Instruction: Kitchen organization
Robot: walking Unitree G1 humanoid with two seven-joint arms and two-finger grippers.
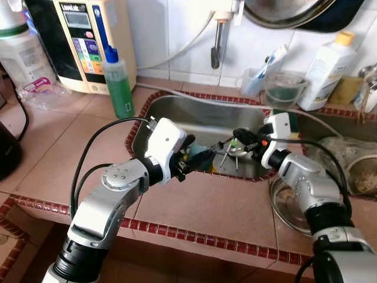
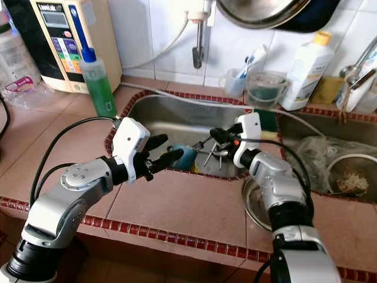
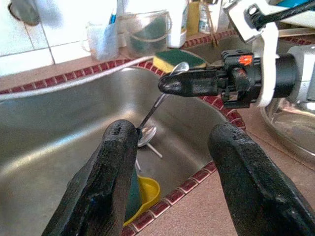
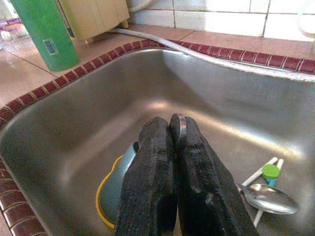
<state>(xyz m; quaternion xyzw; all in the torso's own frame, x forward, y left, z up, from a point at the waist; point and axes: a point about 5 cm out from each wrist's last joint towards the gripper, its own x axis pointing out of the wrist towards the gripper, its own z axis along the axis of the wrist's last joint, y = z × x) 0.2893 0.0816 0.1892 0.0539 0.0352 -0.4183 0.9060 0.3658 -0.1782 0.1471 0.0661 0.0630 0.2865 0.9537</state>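
A steel sink (image 1: 177, 109) sits in the tiled counter. My right gripper (image 1: 238, 135) hangs over its middle, shut on a thin metal fork (image 3: 156, 104) that slants down toward the basin; the handle shows between the fingers (image 4: 181, 125). My left gripper (image 1: 197, 150) is open just above the sink's front left rim, its fingers pointing at the right gripper and a short gap away. On the sink floor lie a teal cup (image 2: 185, 158) in a yellow bowl (image 3: 145, 189), a spoon (image 4: 268, 196) and white sticks with a green cap.
A green bottle (image 1: 119, 85) and a beige water machine (image 1: 88, 41) stand back left. A faucet (image 1: 217, 44), clear pitcher (image 1: 284, 88), sponge (image 3: 177, 60) and white bottle (image 1: 327, 71) line the back. A metal bowl (image 1: 288, 203) rests on the counter under my right arm.
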